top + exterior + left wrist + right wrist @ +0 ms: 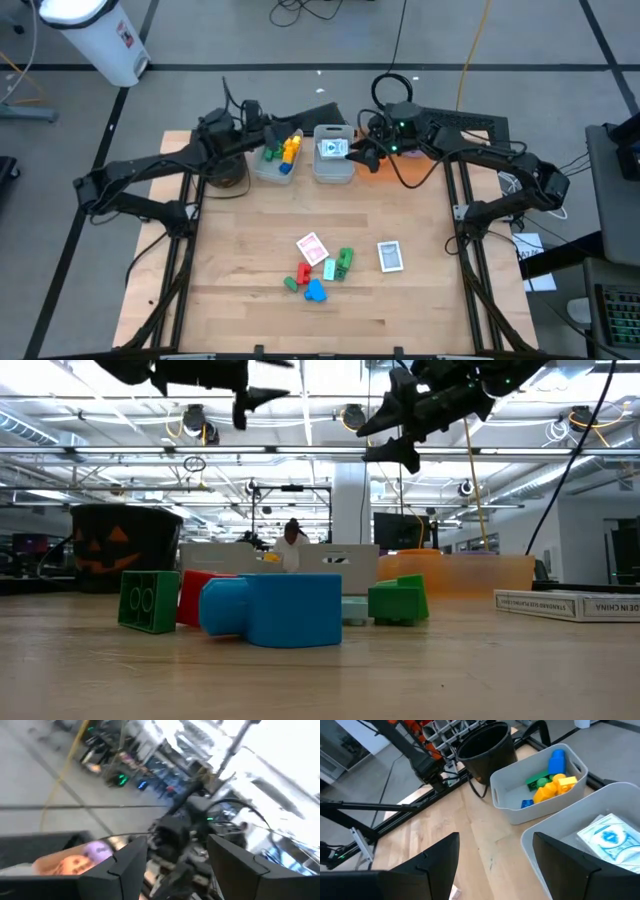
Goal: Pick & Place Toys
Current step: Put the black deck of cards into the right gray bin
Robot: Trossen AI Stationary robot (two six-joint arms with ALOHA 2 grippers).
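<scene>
Loose toys lie near the table's front middle: a red-backed card (312, 247), a blue-backed card (390, 256), green blocks (344, 262), a red block (303, 272) and a blue block (316, 291). At the far edge, a clear bin (262, 170) holds several coloured blocks (547, 782). A second bin (333, 170) holds cards (610, 837). An orange die (70, 865) and a purple die (97, 851) show past my left fingers. My left gripper (272, 135) hangs open high above the block bin. My right gripper (358, 152) hangs open beside the card bin. Both are empty.
A round black pot (225, 172) stands left of the block bin. A flat orange tray (470, 572) sits just to the right of the card bin. A card box (565, 603) lies at the right in the low view. Bare wood spreads between the bins and the loose toys.
</scene>
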